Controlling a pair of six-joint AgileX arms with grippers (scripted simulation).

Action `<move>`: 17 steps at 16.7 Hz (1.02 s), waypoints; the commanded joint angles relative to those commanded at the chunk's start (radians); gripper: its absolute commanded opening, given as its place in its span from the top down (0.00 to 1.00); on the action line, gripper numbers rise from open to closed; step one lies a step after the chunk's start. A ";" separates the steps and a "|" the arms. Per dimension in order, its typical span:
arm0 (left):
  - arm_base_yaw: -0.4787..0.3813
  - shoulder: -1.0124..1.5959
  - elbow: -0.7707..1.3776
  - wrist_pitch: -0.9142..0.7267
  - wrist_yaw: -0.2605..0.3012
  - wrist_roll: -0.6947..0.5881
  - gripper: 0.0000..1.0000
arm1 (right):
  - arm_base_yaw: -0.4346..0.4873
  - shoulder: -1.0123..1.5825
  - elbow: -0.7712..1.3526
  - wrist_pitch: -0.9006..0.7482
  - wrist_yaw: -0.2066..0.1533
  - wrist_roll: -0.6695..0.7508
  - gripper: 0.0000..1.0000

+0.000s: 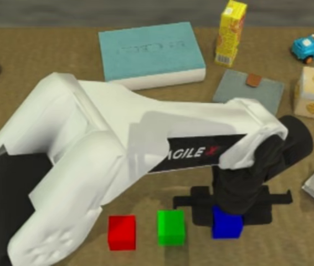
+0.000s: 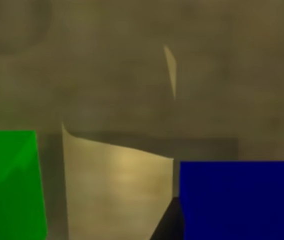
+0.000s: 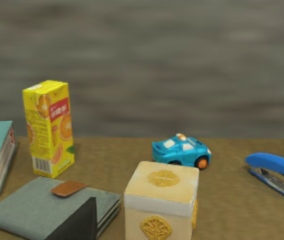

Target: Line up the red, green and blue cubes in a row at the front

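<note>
Top view: left gripper (image 1: pixel 227 217) over blue cube (image 1: pixel 226 226), third in row beside green cube (image 1: pixel 171 227), red cube (image 1: pixel 122 233). Grip state unclear. Placement step; next, release, retreat upward.

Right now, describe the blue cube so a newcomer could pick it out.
Follow the white left arm to its black left gripper near the table's front edge. The blue cube sits directly under it, rightmost of three equal small cubes, beside the green cube and red cube.
</note>
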 joint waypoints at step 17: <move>0.000 0.000 0.000 0.000 0.000 0.000 0.00 | 0.000 0.000 0.000 0.000 0.000 0.000 0.00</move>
